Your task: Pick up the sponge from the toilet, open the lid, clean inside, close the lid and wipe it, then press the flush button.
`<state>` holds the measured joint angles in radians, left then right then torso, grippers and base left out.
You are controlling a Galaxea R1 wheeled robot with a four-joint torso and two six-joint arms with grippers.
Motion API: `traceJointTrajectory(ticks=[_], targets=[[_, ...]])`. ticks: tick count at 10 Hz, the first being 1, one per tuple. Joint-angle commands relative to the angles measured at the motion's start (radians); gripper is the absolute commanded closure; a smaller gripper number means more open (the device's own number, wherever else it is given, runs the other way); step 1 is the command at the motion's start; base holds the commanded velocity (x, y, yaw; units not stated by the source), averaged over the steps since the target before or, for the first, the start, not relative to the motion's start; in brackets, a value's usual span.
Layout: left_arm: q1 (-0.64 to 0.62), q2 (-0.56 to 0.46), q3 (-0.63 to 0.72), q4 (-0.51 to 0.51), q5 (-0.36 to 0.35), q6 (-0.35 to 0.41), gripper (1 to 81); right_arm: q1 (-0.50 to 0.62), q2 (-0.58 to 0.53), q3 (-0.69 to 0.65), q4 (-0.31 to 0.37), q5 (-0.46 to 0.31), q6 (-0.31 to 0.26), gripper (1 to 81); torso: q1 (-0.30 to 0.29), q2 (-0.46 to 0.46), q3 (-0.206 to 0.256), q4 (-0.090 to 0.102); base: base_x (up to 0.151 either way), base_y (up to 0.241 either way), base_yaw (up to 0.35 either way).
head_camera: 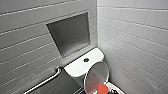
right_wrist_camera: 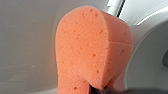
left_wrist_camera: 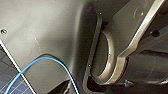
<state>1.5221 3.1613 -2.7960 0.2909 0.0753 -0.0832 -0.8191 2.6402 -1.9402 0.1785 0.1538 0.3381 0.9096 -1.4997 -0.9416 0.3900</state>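
Head view: pale tiled walls [head_camera: 130, 37] meet in a corner behind the glossy white toilet [head_camera: 75, 68], and its smooth oval lid [head_camera: 96, 75] stands raised, so cleaning inside looks to be the step in hand. The sponge [right_wrist_camera: 92, 50] is orange, porous and round-ended; it sits low at the bowl, pinched at its base by the right gripper [right_wrist_camera: 97, 90]. Press its soft broad face flat on the slick ceramic and sweep along the curve, clear of the lid. The small dark flush button [head_camera: 86, 59] sits mid-tank.
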Motion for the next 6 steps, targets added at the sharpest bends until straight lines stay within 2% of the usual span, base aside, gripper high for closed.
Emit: traceJointTrajectory(ticks=[1, 4, 6], targets=[[0.005, 0.0, -0.001, 0.001, 0.078, 0.0, 1.0, 0.103, 0.091, -0.089, -0.011, -0.082, 0.009, 81.1, 0.0, 0.0, 0.0, 0.0, 0.0, 0.0, 0.0], [0.007, -0.001, -0.001, -0.002, 0.078, 0.0, 1.0, 0.048, 0.128, -0.195, -0.008, -0.08, 0.009, 81.1, 0.0, 0.0, 0.0, 0.0, 0.0, 0.0, 0.0], [0.006, -0.001, -0.001, -0.001, 0.077, 0.0, 1.0, 0.013, 0.131, -0.215, -0.011, -0.071, 0.009, 81.1, 0.0, 0.0, 0.0, 0.0, 0.0, 0.0, 0.0]])
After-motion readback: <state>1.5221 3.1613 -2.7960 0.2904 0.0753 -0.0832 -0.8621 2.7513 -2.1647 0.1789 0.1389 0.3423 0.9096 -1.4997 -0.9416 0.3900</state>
